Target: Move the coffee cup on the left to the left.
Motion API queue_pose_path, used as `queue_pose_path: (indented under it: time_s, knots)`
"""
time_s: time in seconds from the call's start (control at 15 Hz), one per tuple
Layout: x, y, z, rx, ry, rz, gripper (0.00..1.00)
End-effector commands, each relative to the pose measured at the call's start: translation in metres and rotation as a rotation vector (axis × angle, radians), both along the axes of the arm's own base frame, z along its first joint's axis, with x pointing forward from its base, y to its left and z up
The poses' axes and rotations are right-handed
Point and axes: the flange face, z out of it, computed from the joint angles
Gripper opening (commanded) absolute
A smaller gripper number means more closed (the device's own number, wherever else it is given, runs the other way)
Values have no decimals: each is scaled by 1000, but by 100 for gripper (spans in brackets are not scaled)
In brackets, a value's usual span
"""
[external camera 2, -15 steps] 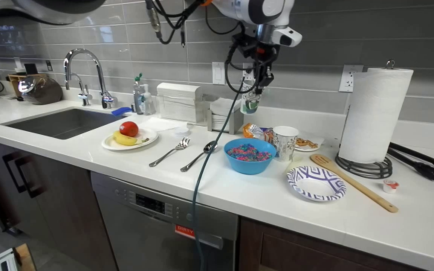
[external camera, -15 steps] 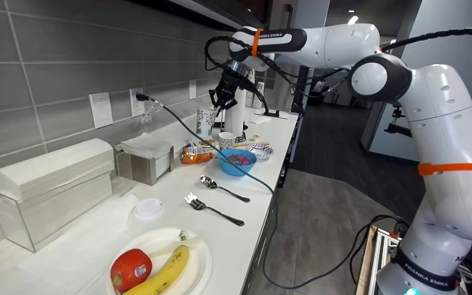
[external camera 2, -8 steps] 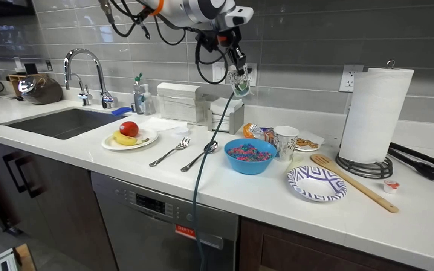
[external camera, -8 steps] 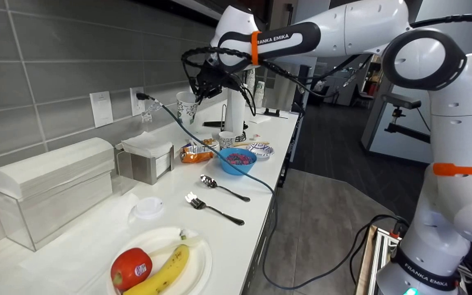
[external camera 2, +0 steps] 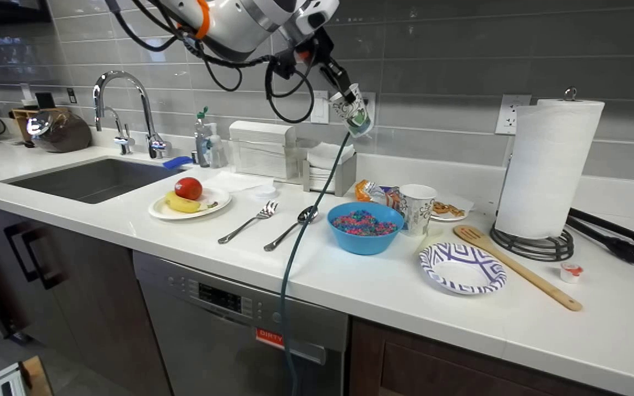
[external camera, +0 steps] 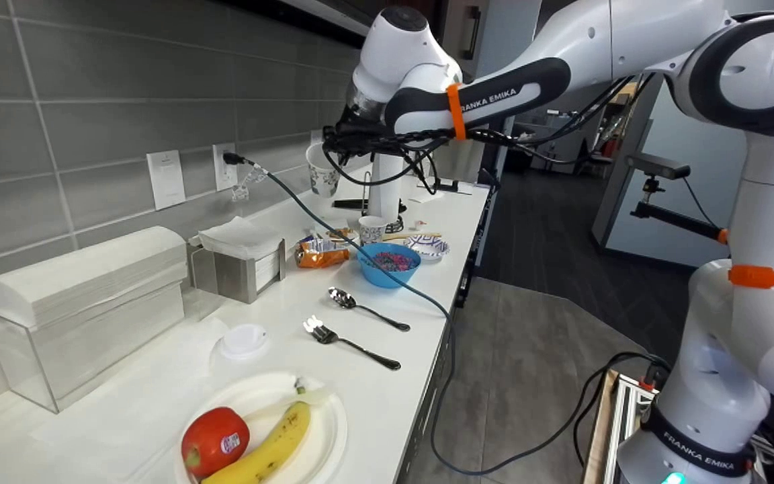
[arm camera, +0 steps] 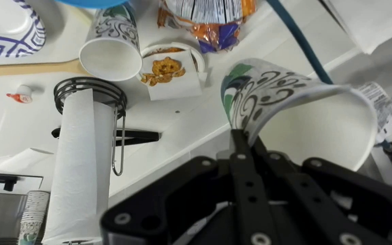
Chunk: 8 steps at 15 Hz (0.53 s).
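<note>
A white paper coffee cup with a grey swirl pattern and a green mark hangs in the air near the wall outlet, in both exterior views (external camera: 323,176) (external camera 2: 355,116). It is tilted, its base towards the lower right in an exterior view. My gripper (external camera 2: 345,94) is shut on its rim and wall. In the wrist view the fingertips (arm camera: 248,136) pinch one side of the cup (arm camera: 267,90), and its open mouth faces right and towards the camera. A similar cup (external camera 2: 417,212) stands upright on the counter behind the blue bowl (external camera 2: 365,239); it also shows in the wrist view (arm camera: 114,44).
Below the held cup are an orange snack bag (external camera 2: 372,192) and a napkin holder (external camera 2: 344,175). A blue cable (external camera 2: 295,250) runs from the outlet across the counter. A paper towel roll (external camera 2: 551,165), patterned plate (external camera 2: 432,264), wooden spoon (external camera 2: 531,275), fork (external camera 2: 248,223) and spoon (external camera 2: 289,234) lie about.
The held cup has risen and moved left in an exterior view over the second. In the last half second it has tilted, its base swinging right. The things on the counter have not moved.
</note>
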Motion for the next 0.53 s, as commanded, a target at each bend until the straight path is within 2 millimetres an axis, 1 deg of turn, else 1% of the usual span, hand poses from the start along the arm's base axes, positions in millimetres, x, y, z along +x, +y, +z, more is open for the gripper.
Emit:
queue_pose_path:
  time_s: [0.0,0.27,0.4,0.47]
  knots:
    - [-33,30,-16,-13,101,106,1]
    - [-51,58,-26,-17,184,140,1]
    - [-53,72,-31,6,255,204,1]
    - [-51,77,-35,43,297,248,1]
